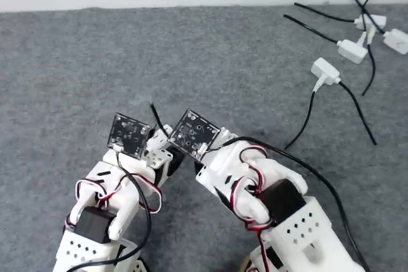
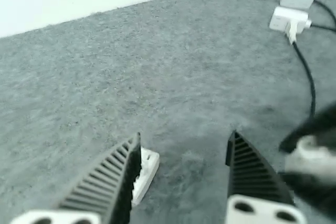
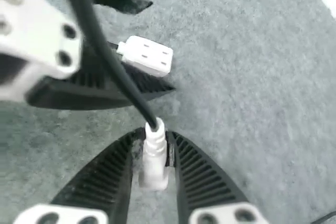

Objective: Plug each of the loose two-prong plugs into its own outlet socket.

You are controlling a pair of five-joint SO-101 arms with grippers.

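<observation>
Pose: my left arm (image 1: 105, 199) and right arm (image 1: 255, 183) sit side by side at the near edge, wrists pitched down at the carpet (image 1: 191, 49). Right claw (image 3: 156, 140) is clenched on a white plug (image 3: 153, 163), black cord (image 3: 105, 51) trailing off it. Left claw (image 2: 186, 137) is released, jaws wide, outlet socket (image 2: 144, 174) on the carpet just beside one finger. Right wrist view gives the socket's slotted face. High view gives outlet sockets with plugs (image 1: 325, 71) already in them far right, close together.
</observation>
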